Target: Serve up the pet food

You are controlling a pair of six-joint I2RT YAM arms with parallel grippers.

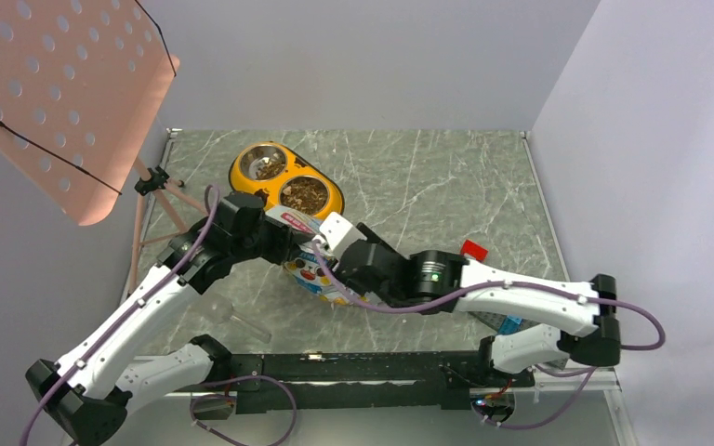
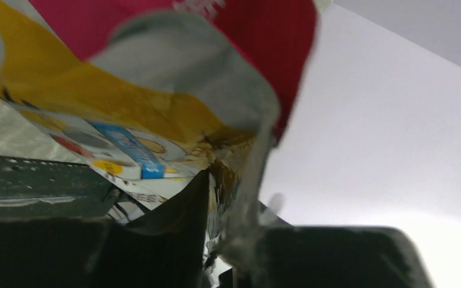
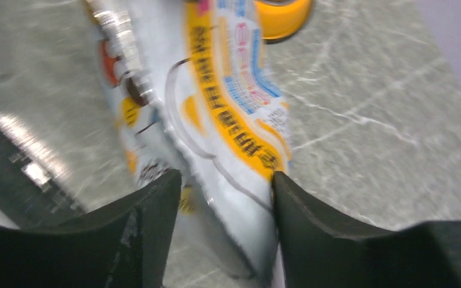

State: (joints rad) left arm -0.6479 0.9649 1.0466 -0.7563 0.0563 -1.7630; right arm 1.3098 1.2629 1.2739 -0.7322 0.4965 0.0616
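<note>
The glossy white, pink and yellow pet food bag (image 1: 309, 269) hangs between both grippers over the table, just in front of the yellow double bowl (image 1: 242, 177). Brown kibble lies in both steel cups (image 1: 304, 193). My left gripper (image 1: 277, 232) is shut on the bag's torn top edge (image 2: 240, 180). My right gripper (image 1: 337, 255) is closing on the bag's lower part (image 3: 228, 120), one finger on each side. The bowl's edge shows in the right wrist view (image 3: 282, 15). No kibble is seen falling.
A pink perforated stand (image 1: 65, 93) on a tripod (image 1: 153, 181) stands at the back left. A clear plastic scoop (image 1: 234, 321) lies near the left arm. A small red object (image 1: 473, 249) sits beside the right arm. Walls close the back and right.
</note>
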